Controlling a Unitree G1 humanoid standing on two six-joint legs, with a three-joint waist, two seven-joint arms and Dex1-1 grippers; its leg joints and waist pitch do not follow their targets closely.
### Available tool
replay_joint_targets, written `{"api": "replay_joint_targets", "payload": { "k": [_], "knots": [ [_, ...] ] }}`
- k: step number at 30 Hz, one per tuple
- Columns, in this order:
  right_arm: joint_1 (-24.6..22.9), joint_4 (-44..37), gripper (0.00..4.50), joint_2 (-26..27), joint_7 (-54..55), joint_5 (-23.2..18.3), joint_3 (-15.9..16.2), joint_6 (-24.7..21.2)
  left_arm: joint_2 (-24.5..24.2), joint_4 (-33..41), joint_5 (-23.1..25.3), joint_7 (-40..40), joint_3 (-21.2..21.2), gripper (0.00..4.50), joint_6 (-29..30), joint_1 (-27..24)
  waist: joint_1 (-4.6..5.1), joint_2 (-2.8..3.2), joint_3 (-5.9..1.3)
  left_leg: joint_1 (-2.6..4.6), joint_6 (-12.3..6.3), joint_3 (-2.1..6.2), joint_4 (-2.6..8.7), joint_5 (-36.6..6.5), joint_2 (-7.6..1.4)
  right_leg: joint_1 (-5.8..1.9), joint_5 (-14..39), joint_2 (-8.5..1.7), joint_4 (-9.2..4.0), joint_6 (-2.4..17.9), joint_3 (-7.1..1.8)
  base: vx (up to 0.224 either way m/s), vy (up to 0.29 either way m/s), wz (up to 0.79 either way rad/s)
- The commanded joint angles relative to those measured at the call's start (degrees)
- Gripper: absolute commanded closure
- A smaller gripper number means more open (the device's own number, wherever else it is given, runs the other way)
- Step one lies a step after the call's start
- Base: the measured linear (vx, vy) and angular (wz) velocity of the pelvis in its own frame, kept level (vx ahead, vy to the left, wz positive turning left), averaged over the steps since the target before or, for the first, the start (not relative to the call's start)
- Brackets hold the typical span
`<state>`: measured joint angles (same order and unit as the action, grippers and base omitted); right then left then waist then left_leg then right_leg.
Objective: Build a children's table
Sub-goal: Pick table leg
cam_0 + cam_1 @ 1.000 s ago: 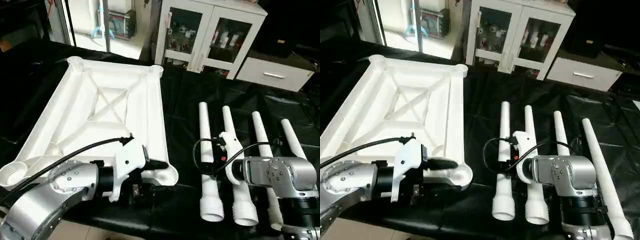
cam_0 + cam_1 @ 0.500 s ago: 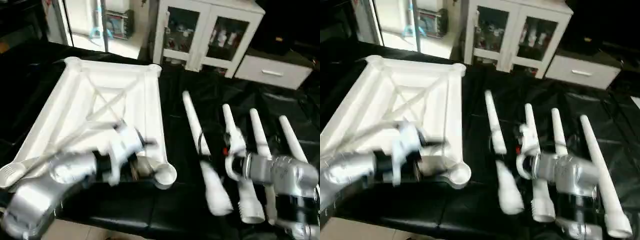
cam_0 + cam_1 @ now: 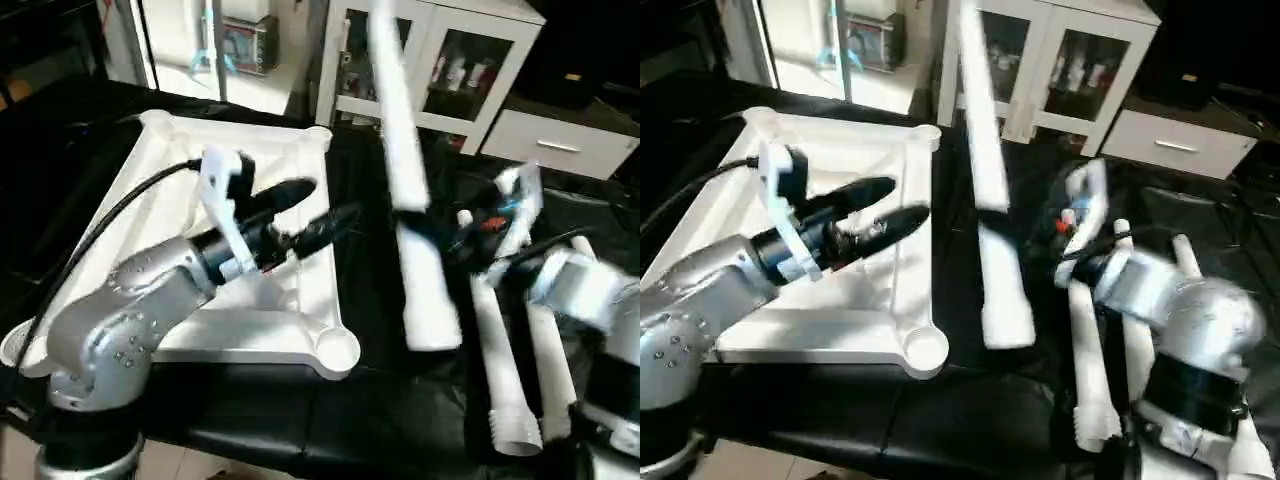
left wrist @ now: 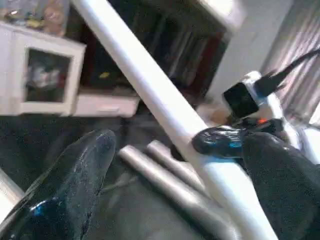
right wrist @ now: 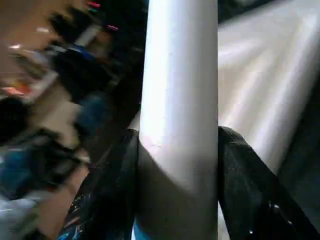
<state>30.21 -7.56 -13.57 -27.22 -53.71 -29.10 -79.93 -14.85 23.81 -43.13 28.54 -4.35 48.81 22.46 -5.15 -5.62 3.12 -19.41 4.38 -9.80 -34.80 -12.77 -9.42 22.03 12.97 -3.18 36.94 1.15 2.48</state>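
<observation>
The white table top (image 3: 250,335) lies upside down on the left, ribs up, with a round socket (image 3: 335,350) at its near right corner. My left gripper (image 3: 332,200) hovers open above the top, pointing right toward a lifted leg. That white tube leg (image 3: 405,170) is held steeply tilted in the air, thick end down, with my right gripper (image 3: 432,232) shut on its middle. In the right wrist view the leg (image 5: 180,100) sits clamped between both fingers (image 5: 245,185). The left wrist view shows the leg (image 4: 150,85) between my spread fingers (image 4: 70,185). Other legs (image 3: 503,385) lie on the cloth.
Black cloth (image 3: 330,420) covers the work surface up to its near edge. A white cabinet with glass doors (image 3: 440,60) and a low white drawer unit (image 3: 550,150) stand behind. My silver left forearm (image 3: 120,320) reaches over the table top's near left part.
My right gripper has lifted one leg off the cloth and tilted it steeply upward. My left gripper rose from the top's near corner and now points at the leg. The camera barely shifted.
</observation>
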Motion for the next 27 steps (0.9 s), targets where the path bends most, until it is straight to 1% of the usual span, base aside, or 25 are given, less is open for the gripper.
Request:
{"api": "replay_joint_targets", "payload": {
  "k": [1,2,3,5,6,8,9,10,11,12,13,14,15,16,17,18,20,21,22,24,25,26,27],
  "knots": [
    [0.65,-1.49,2.75,-0.75,-1.48,-2.37,-1.62,-0.68,1.09,0.01,-2.03,-1.72,-0.88,0.0,1.58,0.94,-0.2,0.17,-3.0,-0.17,0.6,0.89,4.0,0.15,-3.19,-2.81,4.31,-4.53,-4.39,9.26,-3.13,0.0,0.0,0.0],
    [0.66,-1.5,2.75,-0.75,-1.49,-2.4,-1.63,-0.67,1.12,-0.01,-2.05,-1.75,-0.9,0.0,1.6,0.95,-0.14,0.13,-3.02,-0.2,0.56,0.88,3.96,0.24,-3.19,-2.81,4.16,-4.55,-4.37,9.09,-3.15,0.0,0.0,0.0],
    [0.84,-1.74,2.75,-0.74,-1.73,-2.97,-1.86,-0.63,1.99,-0.41,-2.71,-2.63,-1.34,0.0,1.98,1.15,-0.15,-0.05,-2.99,-0.26,0.62,0.94,4.01,0.4,-3.17,-2.83,5.15,-4.63,-4.54,8.52,-3.1,0.0,0.0,0.0],
    [0.84,-1.99,2.75,-0.64,-1.84,-3.31,-1.9,-0.41,2.9,-0.87,-3.17,-3.61,-1.98,0.0,2.44,1.59,-0.14,-0.06,-2.98,-0.15,0.87,0.96,4.04,0.38,-3.24,-2.71,5.83,-4.59,-4.65,7.96,-3.08,0.0,0.0,0.0],
    [0.78,-2.17,2.75,-0.52,-1.95,-3.7,-1.93,-0.16,3.99,-1.41,-3.72,-4.81,-2.87,0.0,3.07,2.23,-0.04,-0.1,-2.99,-0.21,1.09,0.9,4.02,0.43,-3.26,-2.75,5.54,-4.57,-4.56,8.05,-3.12,0.0,0.0,0.0],
    [0.66,-2.33,2.75,-0.46,-1.9,-4.44,-2.01,0.07,4.9,-1.74,-4.71,-5.99,-3.81,0.0,3.94,2.93,-0.13,-0.22,-3.01,-0.2,1.09,0.98,3.97,0.6,-3.14,-2.8,5.41,-4.58,-4.66,7.75,-3.1,0.0,0.0,0.0],
    [0.62,-2.42,2.75,-0.36,-1.92,-4.88,-2.14,0.18,5.35,-1.9,-5.44,-6.51,-4.29,0.0,4.24,3.33,-0.24,-0.24,-3.05,-0.25,1.15,1.03,3.95,0.91,-3.13,-2.84,5.15,-4.64,-4.63,7.65,-3.09,0.0,0.0,0.0],
    [0.48,-2.61,2.75,-0.28,-1.74,-5.57,-2.26,0.25,6.14,-2.06,-7.5,-7.68,-5.36,0.0,4.62,4.09,-0.25,-0.33,-3.06,-0.28,1.24,0.99,3.91,0.97,-3.13,-2.89,4.88,-4.65,-4.55,7.79,-3.09,0.0,0.0,0.0],
    [0.16,-3.08,2.75,-0.37,-1.65,-6.0,-1.98,0.44,6.44,-2.14,-9.21,-8.69,-6.07,0.0,4.94,4.68,-0.3,-0.14,-3.02,-0.32,1.15,1.05,3.96,1.06,-3.12,-2.86,4.64,-4.62,-4.62,7.76,-3.07,0.0,0.0,0.0],
    [-0.17,-3.53,2.75,-0.54,-1.61,-6.27,-1.6,0.65,6.53,-2.17,-10.45,-9.48,-6.52,0.0,5.22,5.11,-0.33,-0.17,-3.09,-0.31,1.28,1.03,3.86,1.3,-3.07,-2.92,4.12,-4.59,-4.49,7.83,-3.05,0.0,0.0,0.0],
    [-0.73,-4.5,2.75,-0.9,-1.72,-5.78,-0.52,1.34,6.17,-2.17,-9.88,-9.97,-6.25,0.0,5.34,5.5,-0.37,-0.26,-3.11,-0.3,1.09,1.04,3.88,1.76,-3.08,-2.9,3.29,-4.52,-4.49,7.77,-3.03,0.0,0.0,0.0],
    [-0.84,-4.69,2.75,-0.96,-1.75,-5.66,-0.31,1.48,6.1,-2.16,-9.69,-10.05,-6.18,0.0,5.36,5.57,-0.41,-0.14,-3.09,-0.35,1.05,1.08,3.92,1.92,-3.13,-2.95,3.01,-4.54,-4.5,7.55,-3.02,0.0,0.0,0.0],
    [-2.38,-7.76,2.75,-2.41,-2.19,-1.99,3.83,4.38,5.87,-2.62,-8.07,-11.2,-5.9,0.0,5.73,6.57,-0.51,-0.06,-3.15,-0.35,0.95,1.13,3.92,2.65,-3.23,-3.03,2.23,-4.59,-4.51,6.81,-2.98,0.0,0.0,0.0],
    [-3.5,-10.18,2.75,-3.43,-2.87,0.14,6.83,6.33,5.9,-3.1,-6.63,-12.38,-5.85,0.0,6.13,7.62,-0.53,0.08,-3.18,-0.3,1.19,1.13,3.86,2.99,-3.27,-3.0,1.71,-4.55,-4.48,6.46,-3.0,0.0,0.0,0.0],
    [-3.5,-10.18,2.75,-3.43,-2.87,0.14,6.83,6.33,5.9,-3.1,-6.63,-12.38,-5.85,0.0,6.13,7.62,-0.54,-0.01,-3.16,-0.28,1.22,1.15,3.88,3.32,-3.31,-3.04,1.23,-4.48,-4.57,5.97,-2.98,0.0,0.0,0.0],
    [-4.7,-12.96,2.75,-4.72,-3.5,3.06,10.64,9.05,5.92,-3.82,-4.82,-13.98,-5.71,0.0,6.82,9.1,-0.42,-0.06,-3.19,-0.26,1.14,1.22,3.9,3.51,-3.23,-3.09,0.7,-4.49,-4.49,5.65,-3.0,0.0,0.0,0.0],
    [-4.7,-12.96,2.75,-4.72,-3.5,3.06,10.64,9.05,5.92,-3.82,-4.82,-13.98,-5.71,0.0,6.82,9.1,-0.35,-0.08,-3.11,-0.25,1.33,1.28,3.98,2.75,-3.24,-3.03,1.71,-4.56,-4.53,5.58,-3.01,0.0,0.0,0.0],
    [-5.3,-14.69,2.75,-5.55,-3.33,5.48,13.79,11.6,5.25,-4.58,-2.89,-16.31,-4.74,0.0,7.77,11.02,-0.41,0.18,-3.19,-0.11,1.71,1.32,3.93,2.18,-3.4,-2.92,2.2,-4.59,-4.56,5.68,-2.96,0.0,0.0,0.0],
    [-5.52,-15.29,2.75,-5.76,-3.28,6.29,15.0,12.65,6.05,-5.42,-3.78,-18.54,-5.44,0.0,8.69,12.2,-0.35,0.22,-3.17,-0.01,1.86,1.32,3.89,2.0,-3.33,-2.83,2.03,-4.56,-4.48,5.85,-2.98,0.0,0.0,0.0],
    [-5.94,-16.27,2.75,-6.28,-3.35,8.09,17.13,15.25,8.13,-7.45,-5.88,-22.86,-7.29,0.0,9.17,14.31,-0.32,0.09,-3.17,-0.22,2.12,1.34,3.9,1.69,-3.29,-3.07,1.34,-4.61,-4.43,6.49,-3.02,0.0,0.0,0.0],
    [-6.26,-16.68,2.75,-6.71,-3.58,8.97,18.3,16.62,9.23,-8.45,-6.79,-24.34,-8.39,0.0,9.23,15.04,-0.33,0.18,-3.15,-0.19,2.17,1.34,3.83,1.45,-3.23,-3.04,0.83,-4.62,-4.44,7.12,-3.01,0.0,0.0,0.0],
    [-6.35,-16.78,2.75,-6.83,-3.64,9.19,18.6,16.95,9.43,-8.66,-6.94,-24.59,-8.6,0.0,9.22,15.17,-0.34,0.04,-3.17,-0.24,2.1,1.35,3.81,1.42,-3.32,-3.14,0.53,-4.74,-4.41,7.48,-3.05,0.0,0.0,0.0],
    [-6.67,-17.2,2.75,-7.16,-4.02,9.72,19.66,17.91,10.44,-9.69,-7.8,-25.7,-9.75,0.0,9.12,15.69,-0.41,0.1,-3.19,-0.32,1.82,1.35,3.79,2.26,-3.23,-3.2,-0.79,-4.62,-4.3,8.01,-3.04,0.0,0.0,0.0]
  ]
}}
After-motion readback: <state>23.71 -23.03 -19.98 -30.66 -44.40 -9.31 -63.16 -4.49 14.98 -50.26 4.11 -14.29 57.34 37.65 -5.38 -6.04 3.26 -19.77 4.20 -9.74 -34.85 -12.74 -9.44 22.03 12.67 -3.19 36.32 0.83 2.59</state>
